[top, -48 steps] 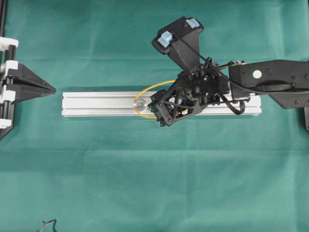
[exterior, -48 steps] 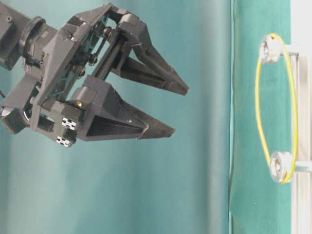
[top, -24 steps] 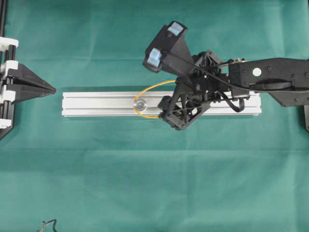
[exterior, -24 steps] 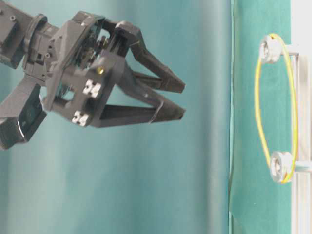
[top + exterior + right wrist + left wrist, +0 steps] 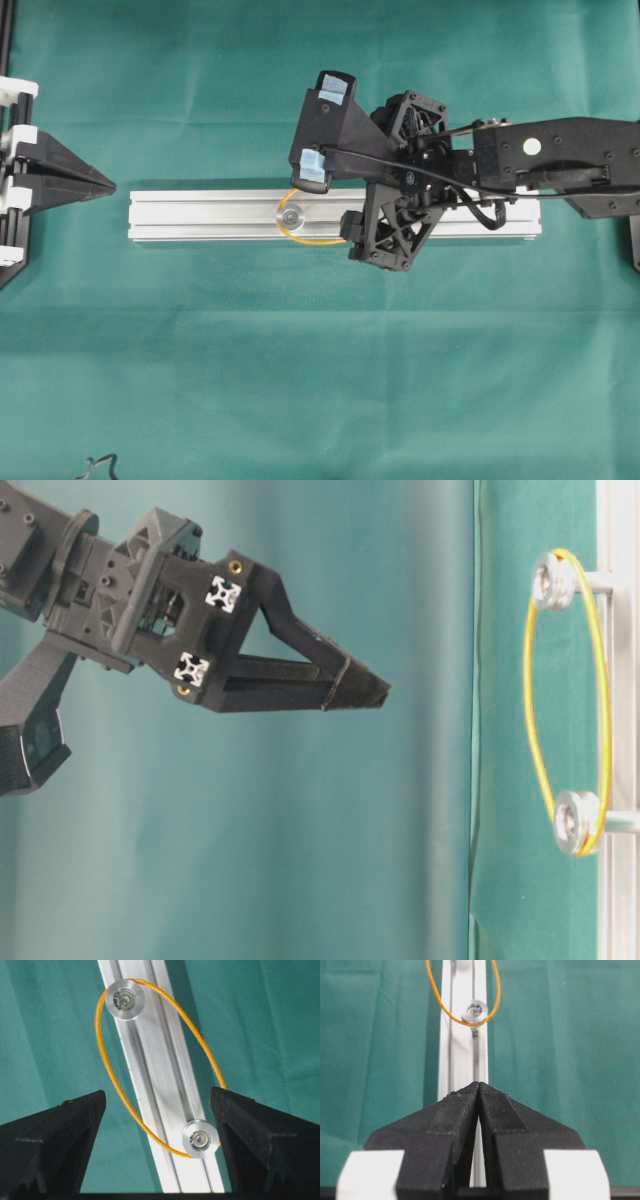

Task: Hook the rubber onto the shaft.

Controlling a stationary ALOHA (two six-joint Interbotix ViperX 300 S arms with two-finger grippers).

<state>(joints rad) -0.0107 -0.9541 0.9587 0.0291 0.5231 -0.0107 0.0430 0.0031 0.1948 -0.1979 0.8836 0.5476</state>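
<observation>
The rubber (image 5: 109,1073) is a thin orange loop lying around two silver shafts, one far (image 5: 126,999) and one near (image 5: 199,1138), on the aluminium rail (image 5: 200,215). The table-level view shows the rubber (image 5: 528,695) running round both shafts (image 5: 553,580). My right gripper (image 5: 157,1102) is open and empty, its fingers straddling the rail well above it (image 5: 380,690). In the overhead view it hangs over the rail's middle (image 5: 345,205). At the rail's left end my left gripper (image 5: 479,1085) is shut and empty, away from the rubber (image 5: 440,1005).
Green cloth covers the table (image 5: 320,380). A black frame post (image 5: 5,40) runs along the far left edge. A small black cable end (image 5: 95,465) lies at the bottom left.
My right gripper has rolled at the wrist, swinging its camera left over the rail. The fingers now line up one behind the other in the table-level view. The rubber and the left gripper have not moved.
</observation>
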